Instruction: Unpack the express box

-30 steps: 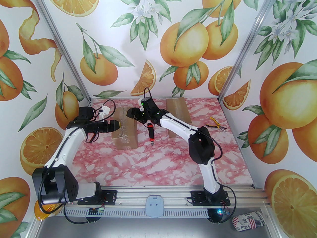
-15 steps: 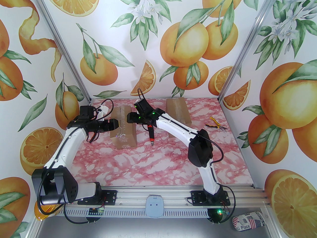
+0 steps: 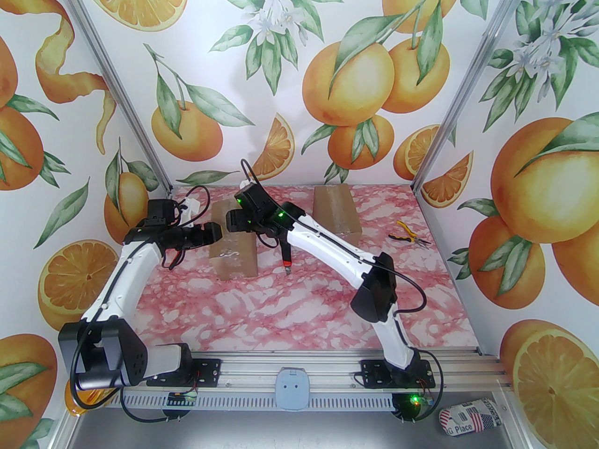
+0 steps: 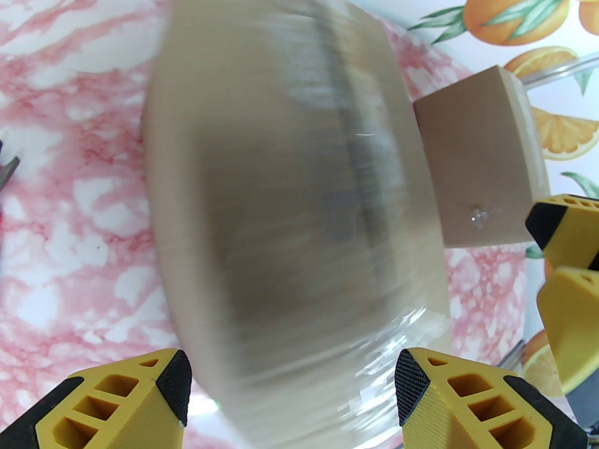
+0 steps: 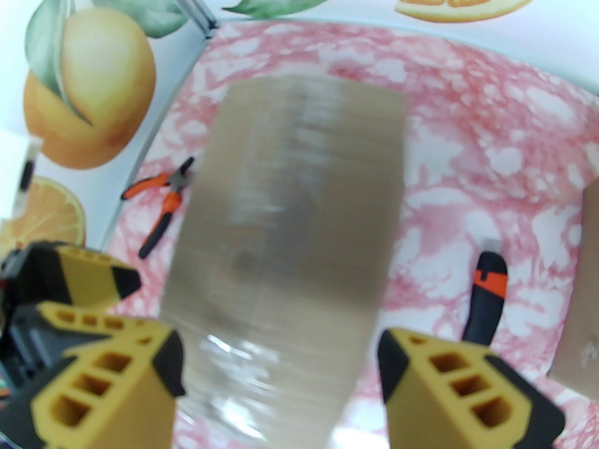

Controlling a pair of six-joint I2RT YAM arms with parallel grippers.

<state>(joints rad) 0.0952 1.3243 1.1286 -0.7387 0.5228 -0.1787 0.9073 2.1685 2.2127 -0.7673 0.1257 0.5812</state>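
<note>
Cardboard express box [image 3: 234, 262]: brown, long and narrow, lying flat toward the back left of the pink marbled table [image 3: 290, 307]. It is the landmark for each line below.
Tape [image 3: 229, 253]: clear and glossy, running lengthwise along the express box's top seam.
Print on the cardboard: too blurred in both wrist views to read.
Readable writing: "Place" on a flag-printed pouch [image 3: 470, 421], far off to the box's near right, past the rail [image 3: 327, 365]. The letters before it are cut off.
Left gripper [image 4: 292, 372]: above the box's left side, with its yellow fingers [image 4: 140, 391] spread wide and nothing clasped. Contact with the cardboard cannot be told.
Right gripper [image 5: 278, 353]: above the box's far half, just beside the left gripper. Its fingers are spread wide, with the box's width showing between them, and nothing is visibly gripped. Contact cannot be told.
Utility knife [image 3: 286, 262]: orange and black, just right of the box, roughly parallel to it and apart from it.
Second box [image 3: 334, 213]: right of the express box and farther back, well apart.
Orange-handled pliers [image 5: 161, 204]: left of the box, with the jaws close to its edge. Whether they touch it cannot be told.
Yellow-handled pliers [image 3: 408, 236]: well to the right, beyond the second box.
Edges: the box's near end and near-right corner stand free.
Open room: bare marble runs from the box's near end to the rail. A narrower lane lies between the utility knife and the second box.
</note>
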